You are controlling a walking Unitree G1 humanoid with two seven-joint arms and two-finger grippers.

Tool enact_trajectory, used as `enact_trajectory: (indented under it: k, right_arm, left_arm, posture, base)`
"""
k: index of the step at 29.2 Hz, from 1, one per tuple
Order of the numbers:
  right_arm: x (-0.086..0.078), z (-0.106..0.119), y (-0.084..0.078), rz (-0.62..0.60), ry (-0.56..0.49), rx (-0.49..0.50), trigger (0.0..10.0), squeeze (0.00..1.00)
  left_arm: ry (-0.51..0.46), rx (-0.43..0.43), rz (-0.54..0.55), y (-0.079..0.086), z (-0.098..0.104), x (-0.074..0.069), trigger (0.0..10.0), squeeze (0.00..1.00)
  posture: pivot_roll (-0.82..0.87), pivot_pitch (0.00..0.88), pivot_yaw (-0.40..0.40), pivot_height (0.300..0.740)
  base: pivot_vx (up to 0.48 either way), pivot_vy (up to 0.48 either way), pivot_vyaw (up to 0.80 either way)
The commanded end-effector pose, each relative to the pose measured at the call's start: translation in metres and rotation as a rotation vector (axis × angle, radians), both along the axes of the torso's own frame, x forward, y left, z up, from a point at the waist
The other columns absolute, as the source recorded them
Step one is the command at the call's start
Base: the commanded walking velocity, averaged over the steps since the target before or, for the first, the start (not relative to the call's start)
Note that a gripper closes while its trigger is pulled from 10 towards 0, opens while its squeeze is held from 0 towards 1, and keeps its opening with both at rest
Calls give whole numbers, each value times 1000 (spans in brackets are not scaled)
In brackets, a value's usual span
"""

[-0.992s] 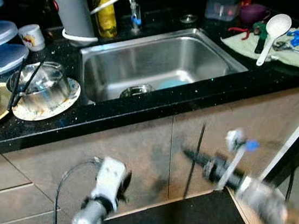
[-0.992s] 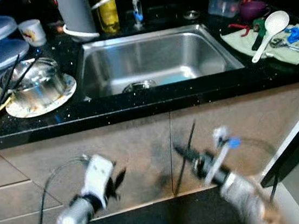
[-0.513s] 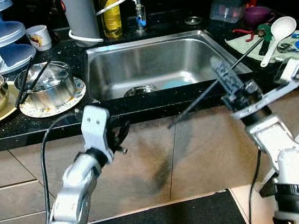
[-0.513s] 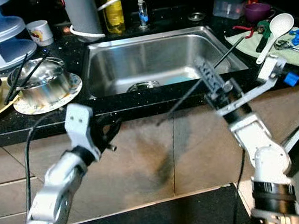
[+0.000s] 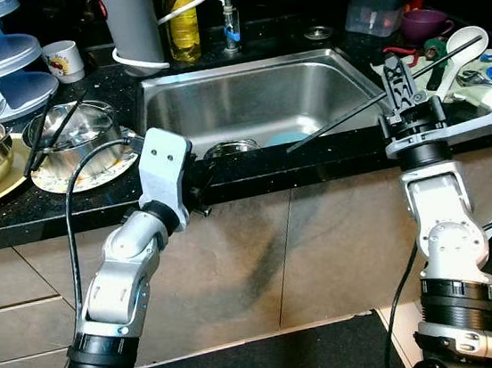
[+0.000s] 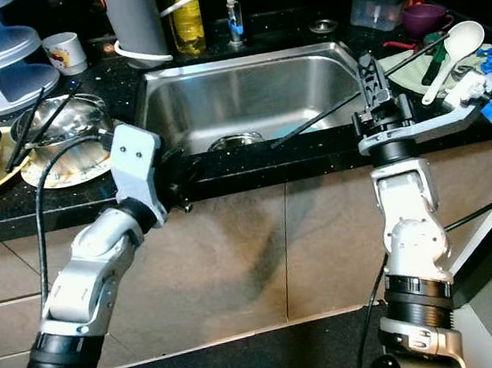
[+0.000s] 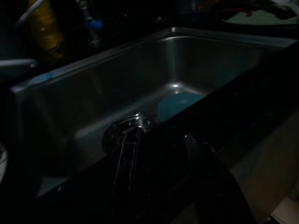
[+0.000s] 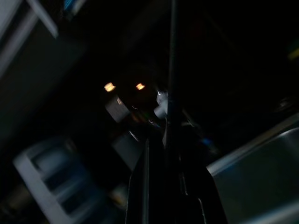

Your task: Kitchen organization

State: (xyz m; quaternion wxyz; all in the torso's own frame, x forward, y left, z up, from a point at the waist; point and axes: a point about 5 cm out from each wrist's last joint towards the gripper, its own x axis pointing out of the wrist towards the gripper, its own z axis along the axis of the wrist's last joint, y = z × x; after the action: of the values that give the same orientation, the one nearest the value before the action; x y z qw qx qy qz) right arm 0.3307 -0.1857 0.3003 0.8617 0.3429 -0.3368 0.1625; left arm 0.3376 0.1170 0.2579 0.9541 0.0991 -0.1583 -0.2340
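Head views: right pincer [image 5: 398, 86] is up at the desk [image 5: 254, 172] front edge, by the sink's [image 5: 254, 102] right front corner, clenched on a thin black stick [image 5: 345, 115]. The stick slants from over the sink front up toward the cloth [image 6: 412, 69] with the white spoon [image 5: 459, 50] at the right end, probably held up to carry it to a spot. Left pincer [image 5: 200, 186] sits against the front edge at the sink's left front corner, near the plate [image 5: 83, 174] with the steel bowl [image 5: 79, 142]; it carries nothing, and whether released or clenched I cannot tell here.

Left wrist view: dark; fingers [image 7: 128, 163] apart, empty, aimed over the edge at the drain [image 7: 128, 128] and a blue item [image 7: 180, 102].

Right wrist view: very dark; fingers [image 8: 159, 179] pinch the stick, which runs on past the tips.
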Motion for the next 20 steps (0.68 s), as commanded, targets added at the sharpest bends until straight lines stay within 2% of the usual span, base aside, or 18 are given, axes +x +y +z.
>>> enact_trajectory:
  k: [1, 6, 16, 20]
  right_arm:
    - [-3, 0, 17, -68, -17, -113, 10000, 0]
    - [-3, 4, 26, -83, -46, -133, 10000, 0]
    - [3, 12, 39, -167, -109, -296, 10000, 0]
    - [4, 13, 40, -195, -129, -341, 10000, 0]
  left_arm:
    - [7, 41, -14, -4, -1, 2, 10000, 0]
    - [-2, 42, -26, -6, 2, 2, 10000, 0]
    - [-2, 30, -28, -6, 3, 4, 10000, 0]
    - [-4, 31, -31, -6, 3, 3, 10000, 0]
  posture:
    - [-41, 127, 2, 740]
    - [-42, 129, 3, 740]
    - [-40, 140, -1, 740]
    - [-41, 148, -6, 740]
  base:
    - [0, 0, 0]
    - [0, 0, 0]
    - [0, 0, 0]
    - [252, 0, 0]
